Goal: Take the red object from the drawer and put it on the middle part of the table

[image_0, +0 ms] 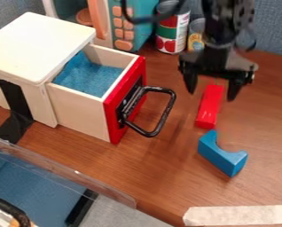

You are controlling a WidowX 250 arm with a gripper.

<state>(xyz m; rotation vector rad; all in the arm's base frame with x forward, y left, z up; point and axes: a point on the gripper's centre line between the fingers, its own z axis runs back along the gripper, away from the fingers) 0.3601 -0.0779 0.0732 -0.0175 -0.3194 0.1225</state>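
The claw (211,96) hangs with its fingers spread, in view to either side of the red block's (209,106) far end. That block lies on the table (167,170), the blue block (222,155) just beside its near end. Leftward, the drawer (87,108) stands open.

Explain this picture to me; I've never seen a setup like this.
The black machine at the top is a robot arm, ending in a two-finger gripper. One fixed camera looks down at a slant on the wooden table. The gripper's fingers are spread near the far end of a red block, and nothing is held. A notched blue block lies nearer the camera. At the picture's left, a white cabinet has its red-fronted drawer pulled out. Cans stand behind.
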